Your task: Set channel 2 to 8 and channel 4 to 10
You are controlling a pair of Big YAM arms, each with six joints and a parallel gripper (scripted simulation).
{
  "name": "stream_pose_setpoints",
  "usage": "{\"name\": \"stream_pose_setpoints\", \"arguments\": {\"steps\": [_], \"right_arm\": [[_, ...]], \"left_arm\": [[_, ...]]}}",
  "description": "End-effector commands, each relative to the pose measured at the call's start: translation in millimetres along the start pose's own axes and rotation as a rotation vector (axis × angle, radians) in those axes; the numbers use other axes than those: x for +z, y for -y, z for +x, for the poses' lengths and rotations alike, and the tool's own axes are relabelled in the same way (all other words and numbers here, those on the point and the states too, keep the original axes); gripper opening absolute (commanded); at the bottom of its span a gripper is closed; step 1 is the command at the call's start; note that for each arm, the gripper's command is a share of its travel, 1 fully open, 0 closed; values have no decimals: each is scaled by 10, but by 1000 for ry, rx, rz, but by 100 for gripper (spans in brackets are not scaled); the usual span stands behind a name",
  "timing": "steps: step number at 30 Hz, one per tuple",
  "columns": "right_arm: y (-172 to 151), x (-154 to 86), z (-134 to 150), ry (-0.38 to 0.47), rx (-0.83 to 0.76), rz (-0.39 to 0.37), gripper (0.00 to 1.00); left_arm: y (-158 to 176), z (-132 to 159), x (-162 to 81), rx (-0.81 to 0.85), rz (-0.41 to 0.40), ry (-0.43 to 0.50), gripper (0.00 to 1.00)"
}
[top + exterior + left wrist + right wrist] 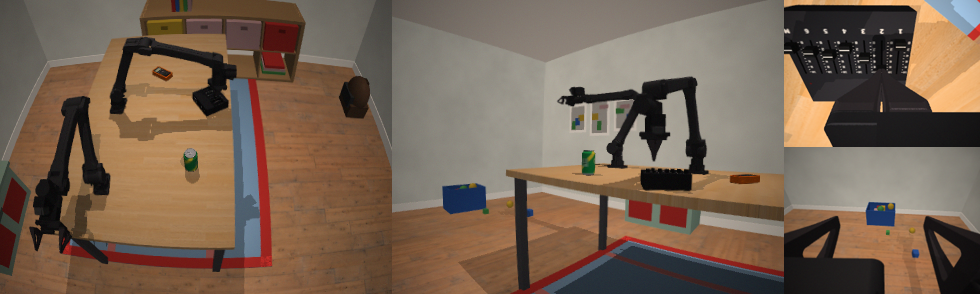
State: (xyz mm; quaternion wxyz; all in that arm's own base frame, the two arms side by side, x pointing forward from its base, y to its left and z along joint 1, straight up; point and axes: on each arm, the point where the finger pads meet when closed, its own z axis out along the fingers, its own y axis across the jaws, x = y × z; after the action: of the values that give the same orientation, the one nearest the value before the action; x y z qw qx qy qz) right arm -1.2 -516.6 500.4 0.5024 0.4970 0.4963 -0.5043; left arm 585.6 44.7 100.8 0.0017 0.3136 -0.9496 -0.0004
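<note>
The black lighting desk lies on the wooden table near its far right edge; it also shows in the exterior view. My left gripper is shut on nothing and points down over the channel 2 track. In the exterior view its tip hangs a little above the desk, apart from it. The channel 2 fader cap sits towards the near end of its track, in shadow. The channel 4 cap stands higher than the channel 3 cap. My right gripper is open and empty, off the table's near left corner.
A green soda can stands mid-table. An orange device lies at the back of the table. A shelf with coloured bins stands behind the table. A blue toy bin and loose toys lie on the floor.
</note>
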Motion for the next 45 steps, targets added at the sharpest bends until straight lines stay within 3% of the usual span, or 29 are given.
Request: {"name": "stream_pose_setpoints", "arguments": {"steps": [1, 40, 45], "right_arm": [[-31, 68, 91, -8, 5, -8, 100], [-31, 68, 91, -8, 5, -8, 100], [-31, 68, 91, -8, 5, -8, 100]], "left_arm": [[83, -178, -335, -3, 33, 54, 0], [83, -178, -335, -3, 33, 54, 0], [-242, -399, -185, -1, 17, 32, 0]]}}
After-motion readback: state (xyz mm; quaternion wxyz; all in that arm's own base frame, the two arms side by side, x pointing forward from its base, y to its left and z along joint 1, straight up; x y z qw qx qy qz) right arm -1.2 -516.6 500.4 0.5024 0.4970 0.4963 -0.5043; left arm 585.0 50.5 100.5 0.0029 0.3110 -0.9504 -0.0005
